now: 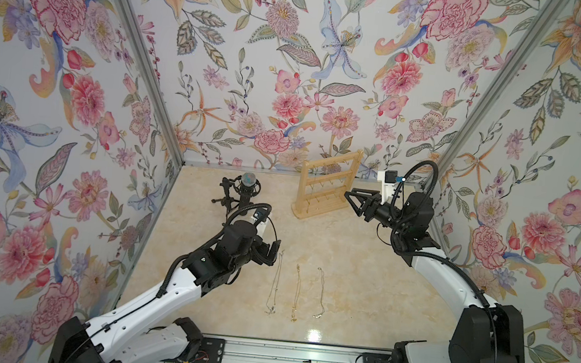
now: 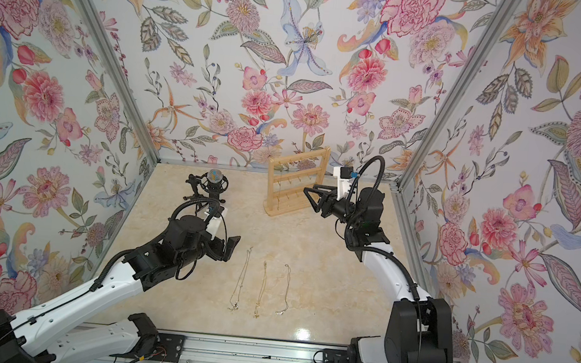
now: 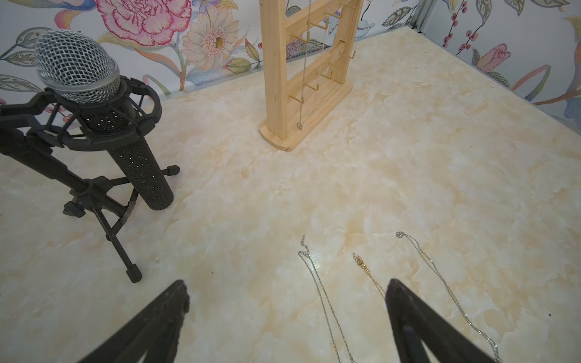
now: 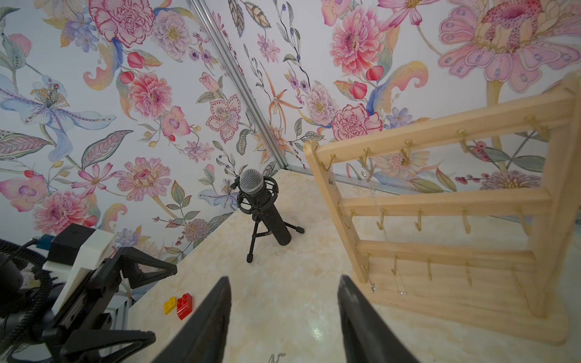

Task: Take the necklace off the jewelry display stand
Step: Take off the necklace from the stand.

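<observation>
Left gripper hangs low with jaws spread wide; right gripper, raised higher, shows jaws parted.

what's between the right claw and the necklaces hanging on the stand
Nothing visible. In the right wrist view the right claw faces the stand across bare table, jaws apart and empty. The necklaces hang from hooks on its near side. The mic stands off to one side, out of the path.
</observation>
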`<action>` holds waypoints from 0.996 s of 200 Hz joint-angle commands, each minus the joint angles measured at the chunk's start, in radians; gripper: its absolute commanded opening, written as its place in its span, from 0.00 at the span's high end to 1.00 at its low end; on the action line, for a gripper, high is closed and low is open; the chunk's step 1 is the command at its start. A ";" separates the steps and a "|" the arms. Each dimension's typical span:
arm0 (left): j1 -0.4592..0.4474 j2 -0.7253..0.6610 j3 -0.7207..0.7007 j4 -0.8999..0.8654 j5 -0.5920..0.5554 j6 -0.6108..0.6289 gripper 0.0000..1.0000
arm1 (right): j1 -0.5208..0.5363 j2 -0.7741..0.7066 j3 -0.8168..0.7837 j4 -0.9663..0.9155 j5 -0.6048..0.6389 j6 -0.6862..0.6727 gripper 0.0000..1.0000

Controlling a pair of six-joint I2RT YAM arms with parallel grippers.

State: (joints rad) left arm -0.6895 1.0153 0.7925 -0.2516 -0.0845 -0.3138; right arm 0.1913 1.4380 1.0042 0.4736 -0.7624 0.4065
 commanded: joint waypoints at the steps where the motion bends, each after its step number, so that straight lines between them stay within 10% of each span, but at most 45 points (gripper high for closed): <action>1: 0.024 0.022 0.033 0.015 0.022 0.001 0.01 | 0.015 0.078 0.076 -0.015 0.021 -0.033 0.47; 102: 0.063 0.190 0.160 0.095 0.068 0.018 0.01 | 0.050 0.347 0.244 0.175 0.024 -0.057 0.68; 199: 0.126 0.189 0.037 0.324 0.156 0.001 0.01 | 0.075 0.433 0.272 0.223 0.078 -0.106 0.67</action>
State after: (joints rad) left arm -0.5957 1.2156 0.8696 -0.0044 0.0284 -0.3035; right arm 0.2523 1.8530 1.2308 0.6567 -0.6983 0.3405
